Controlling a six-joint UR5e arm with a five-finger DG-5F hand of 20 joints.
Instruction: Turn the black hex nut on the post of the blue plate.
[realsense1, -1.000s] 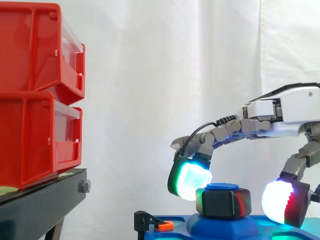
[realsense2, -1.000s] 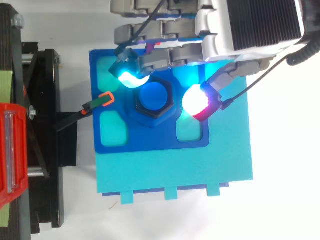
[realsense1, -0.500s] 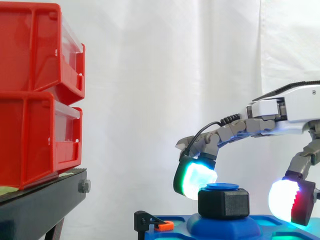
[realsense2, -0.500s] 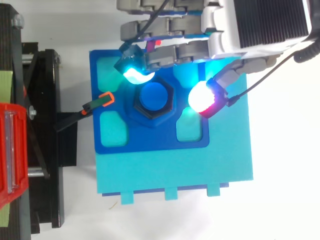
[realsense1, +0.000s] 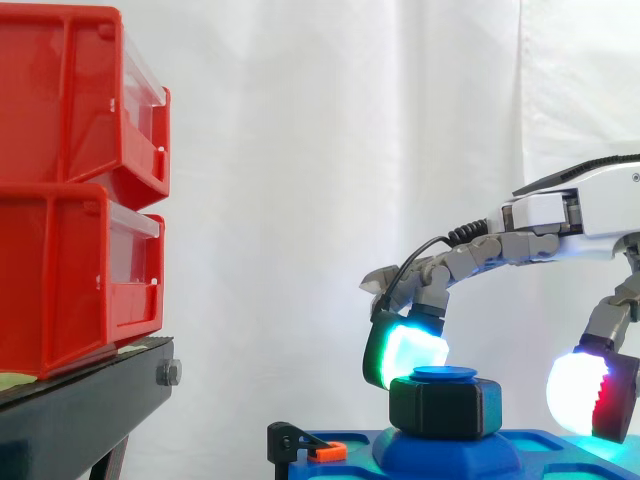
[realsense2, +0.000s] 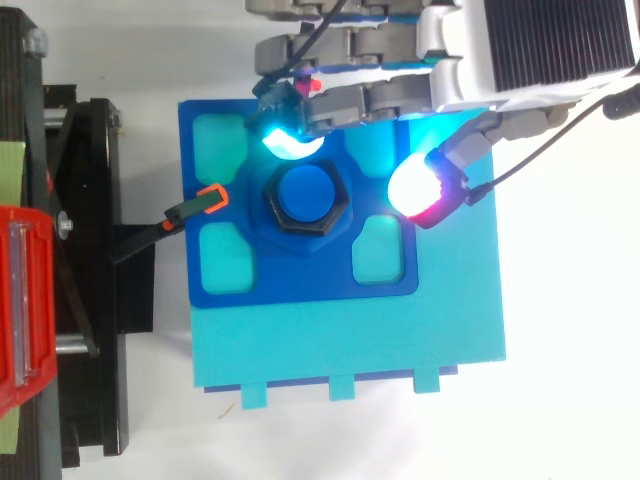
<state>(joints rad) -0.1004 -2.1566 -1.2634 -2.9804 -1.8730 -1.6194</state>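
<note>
The black hex nut sits on the blue post at the middle of the blue plate, well in from every edge. It looks rigid, light and smooth, probably slick, so two opposite flats offer the surest hold. The robot hand is spread over it and holds nothing. One pad is just beside the nut, and the other pad is apart from it.

No text, label, number or sign can be read anywhere; the red bins, the blue plate and the black hex nut show plain, unmarked faces.
</note>
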